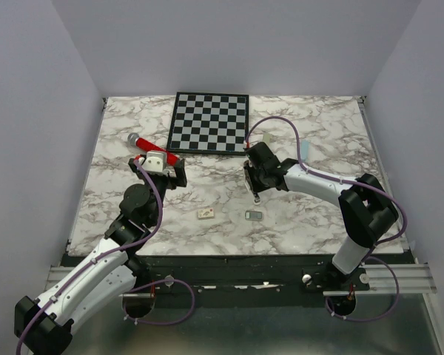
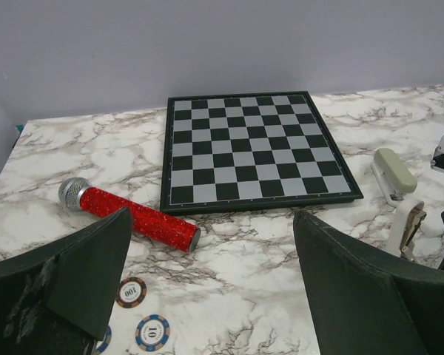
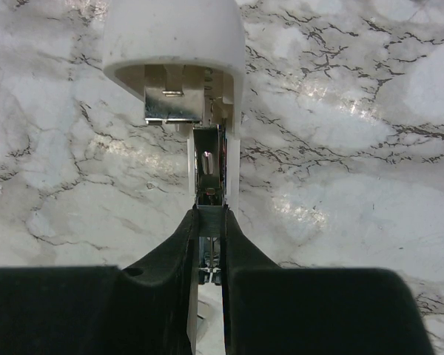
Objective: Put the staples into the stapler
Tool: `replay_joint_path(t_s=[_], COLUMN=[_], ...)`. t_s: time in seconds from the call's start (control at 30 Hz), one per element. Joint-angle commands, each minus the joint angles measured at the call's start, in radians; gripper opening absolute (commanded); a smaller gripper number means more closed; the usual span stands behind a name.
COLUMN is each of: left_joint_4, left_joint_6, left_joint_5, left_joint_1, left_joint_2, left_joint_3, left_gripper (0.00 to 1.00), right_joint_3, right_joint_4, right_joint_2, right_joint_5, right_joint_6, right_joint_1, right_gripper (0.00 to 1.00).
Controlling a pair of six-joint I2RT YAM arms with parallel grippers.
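We've got the right tool [image 3: 209, 216] clenched on the magazine rail of the stapler [image 3: 174, 44], its white lid swung open. Staples [image 1: 254, 214] lie flat on the worktop [image 1: 318, 222] just nearside of the stapler, not touching it. Left tool [image 2: 211, 222] released, jaws spread wide, well left of the stapler.

I run this rig remotely in a robotics lab test cell: plain pale walls [image 1: 29, 111] box in a marble-patterned tabletop [image 1: 296, 229], with both cabled arms bolted to an aluminium rail [image 1: 407, 279].
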Motion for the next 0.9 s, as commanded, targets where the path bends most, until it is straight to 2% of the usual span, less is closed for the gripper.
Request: replay_joint_path(t_s=[0.0,0.87], left_joint_4=[0.012,0.010], left_joint_6=[0.003,0.000], left_joint_5=[-0.005,-0.002], left_joint_1=[-0.004,-0.007], left_joint_2=[-0.009,-0.012], left_joint_3=[-0.014,-0.015], left_gripper=[0.98,0.98], right_joint_3=[-0.022,-0.016], right_joint_4=[-0.006,0.013], right_joint_2=[0.008,-0.062], right_joint_5=[0.001,-0.006], right_joint_6=[-0.001,0.016], right_joint_1=[0.005,0.005], right_gripper=[0.19,0.19])
